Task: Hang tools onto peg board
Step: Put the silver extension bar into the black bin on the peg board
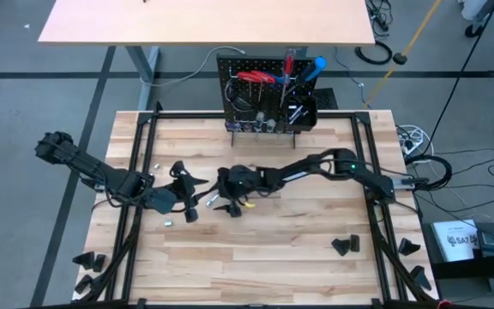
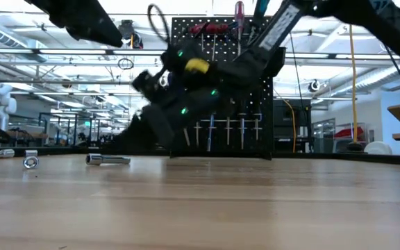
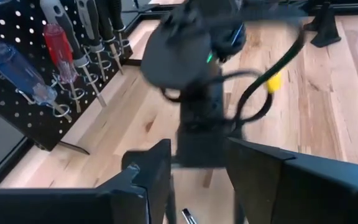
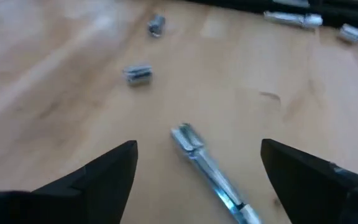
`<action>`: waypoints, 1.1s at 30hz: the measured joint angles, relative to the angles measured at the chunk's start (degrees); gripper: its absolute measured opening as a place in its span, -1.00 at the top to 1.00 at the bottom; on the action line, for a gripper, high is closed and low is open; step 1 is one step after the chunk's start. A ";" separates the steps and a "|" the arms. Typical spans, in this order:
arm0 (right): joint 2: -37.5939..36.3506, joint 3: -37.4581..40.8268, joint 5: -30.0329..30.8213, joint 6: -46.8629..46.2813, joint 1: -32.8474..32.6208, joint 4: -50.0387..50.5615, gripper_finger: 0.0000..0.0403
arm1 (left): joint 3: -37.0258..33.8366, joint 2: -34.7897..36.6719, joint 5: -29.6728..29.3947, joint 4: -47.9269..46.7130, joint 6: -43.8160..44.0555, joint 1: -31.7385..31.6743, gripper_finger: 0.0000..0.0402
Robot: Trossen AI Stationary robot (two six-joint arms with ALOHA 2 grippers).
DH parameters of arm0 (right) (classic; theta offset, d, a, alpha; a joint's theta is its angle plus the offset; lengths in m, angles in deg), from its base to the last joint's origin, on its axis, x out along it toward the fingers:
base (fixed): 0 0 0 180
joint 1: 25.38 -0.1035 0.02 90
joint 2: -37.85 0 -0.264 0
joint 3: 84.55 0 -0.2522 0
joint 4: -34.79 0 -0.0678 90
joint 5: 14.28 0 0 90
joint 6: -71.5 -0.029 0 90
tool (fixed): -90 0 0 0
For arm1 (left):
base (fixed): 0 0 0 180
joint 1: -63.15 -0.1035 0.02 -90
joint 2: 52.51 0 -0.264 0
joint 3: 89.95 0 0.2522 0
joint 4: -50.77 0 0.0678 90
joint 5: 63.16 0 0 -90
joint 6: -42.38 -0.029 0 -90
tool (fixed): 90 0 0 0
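Wide apart, our right gripper [image 4: 194, 171] hangs low over a silver tool [image 4: 210, 171] lying on the table [image 1: 273, 249]. Our left gripper [image 3: 197, 180] is part open, holding nothing. Screwdrivers [image 1: 303, 73] hang on the peg board [image 1: 264, 90].

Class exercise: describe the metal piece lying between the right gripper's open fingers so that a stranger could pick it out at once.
Start at the wooden table and find the right gripper, its fingers spread wide. Between them lies a long silver bar with a knobbly end. The short stubby metal bits farther off are far shorter than it.
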 joint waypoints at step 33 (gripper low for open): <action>-11.74 -1.45 6.71 -6.76 -5.01 43.10 0.89 | 0.04 0.85 11.12 6.38 -14.41 -1.66 0.21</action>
